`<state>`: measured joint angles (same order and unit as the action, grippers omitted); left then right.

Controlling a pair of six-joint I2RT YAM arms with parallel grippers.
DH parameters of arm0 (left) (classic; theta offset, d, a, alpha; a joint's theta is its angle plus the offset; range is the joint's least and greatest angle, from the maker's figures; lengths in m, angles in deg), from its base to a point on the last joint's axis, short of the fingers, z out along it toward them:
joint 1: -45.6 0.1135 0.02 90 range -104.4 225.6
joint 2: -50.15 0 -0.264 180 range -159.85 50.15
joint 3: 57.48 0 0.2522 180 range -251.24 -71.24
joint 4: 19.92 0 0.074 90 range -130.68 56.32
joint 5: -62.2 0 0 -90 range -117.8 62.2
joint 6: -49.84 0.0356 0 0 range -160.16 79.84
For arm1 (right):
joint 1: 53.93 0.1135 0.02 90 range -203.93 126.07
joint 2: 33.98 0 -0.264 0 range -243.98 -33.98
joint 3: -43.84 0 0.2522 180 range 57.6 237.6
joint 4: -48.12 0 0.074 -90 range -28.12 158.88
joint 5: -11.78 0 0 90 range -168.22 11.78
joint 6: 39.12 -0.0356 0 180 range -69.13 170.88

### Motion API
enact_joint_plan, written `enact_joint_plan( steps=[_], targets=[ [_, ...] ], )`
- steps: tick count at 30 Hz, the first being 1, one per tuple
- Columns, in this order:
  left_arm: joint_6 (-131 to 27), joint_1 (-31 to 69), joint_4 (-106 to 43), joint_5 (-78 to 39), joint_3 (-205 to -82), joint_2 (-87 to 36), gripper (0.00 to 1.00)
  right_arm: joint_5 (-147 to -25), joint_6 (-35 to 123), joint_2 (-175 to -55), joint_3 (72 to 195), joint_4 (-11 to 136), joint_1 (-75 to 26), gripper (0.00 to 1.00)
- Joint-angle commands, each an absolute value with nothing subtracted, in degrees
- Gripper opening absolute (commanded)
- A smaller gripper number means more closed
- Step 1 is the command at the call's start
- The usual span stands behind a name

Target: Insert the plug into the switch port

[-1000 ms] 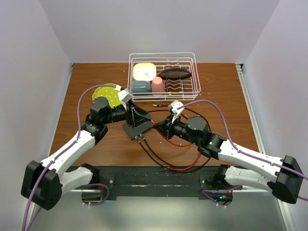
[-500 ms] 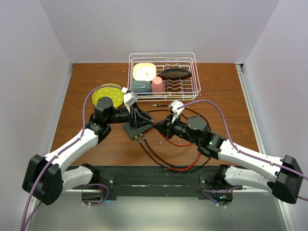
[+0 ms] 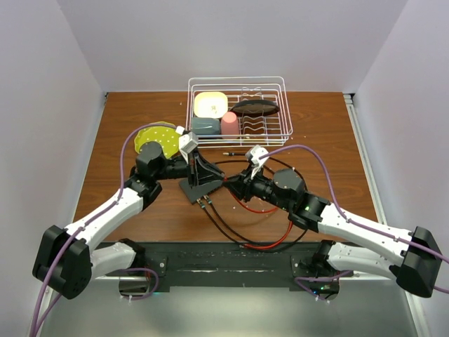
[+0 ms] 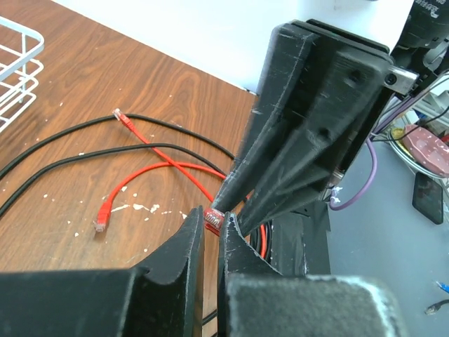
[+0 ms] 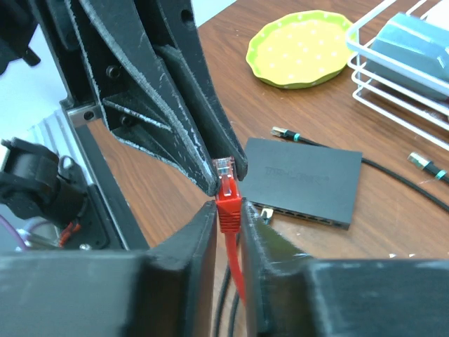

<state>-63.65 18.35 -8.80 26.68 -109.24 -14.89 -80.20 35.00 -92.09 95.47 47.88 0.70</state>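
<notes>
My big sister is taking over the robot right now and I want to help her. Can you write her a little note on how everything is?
Left gripper: shut on the clear tip of the red plug.
Right gripper: fingers on either side of the plug's red boot; whether it grips cannot be told.
Switch: flat on the table, held by neither gripper.
Done: plug lifted off the table, between both grippers.
Left: line the plug up with a free port and push it in.

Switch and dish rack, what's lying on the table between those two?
The right wrist view shows it: black cables with two loose plug ends lie between the switch and the dish rack.
</notes>
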Motion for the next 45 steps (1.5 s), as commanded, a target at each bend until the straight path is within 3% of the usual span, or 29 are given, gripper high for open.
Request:
enact_joint_plan(
  steps=[1, 2, 4, 8, 30, 40, 45],
  targets=[
    [-64.3, 17.7, -2.7, 28.3, -109.5, -13.4, 0.0, -78.4, 33.9, -90.7, 96.4, 47.1, 1.0, 0.38],
    [-64.4, 17.7, -2.7, 28.4, -109.5, -13.2, 0.0, -78.3, 33.9, -89.2, 95.6, 47.1, 1.0, 0.46],
    [-64.3, 17.7, -2.7, 28.6, -109.4, -12.9, 0.0, -76.9, 33.7, -87.6, 94.7, 47.2, 1.0, 0.52],
    [-64.4, 17.7, -2.6, 28.5, -109.4, -12.3, 0.0, -76.0, 33.6, -84.1, 92.4, 47.0, 1.0, 0.54],
    [-64.3, 17.7, -2.9, 28.5, -109.5, -11.6, 0.0, -81.5, 33.4, -88.7, 92.7, 43.4, 0.7, 0.24],
    [-64.2, 17.7, -2.8, 28.5, -109.6, -12.3, 0.0, -81.4, 32.9, -88.6, 93.4, 43.2, 0.8, 0.37],
    [-64.1, 17.7, -2.8, 28.5, -109.6, -12.6, 0.0, -81.6, 33.1, -88.3, 93.4, 43.3, 0.8, 0.26]
  ],
)
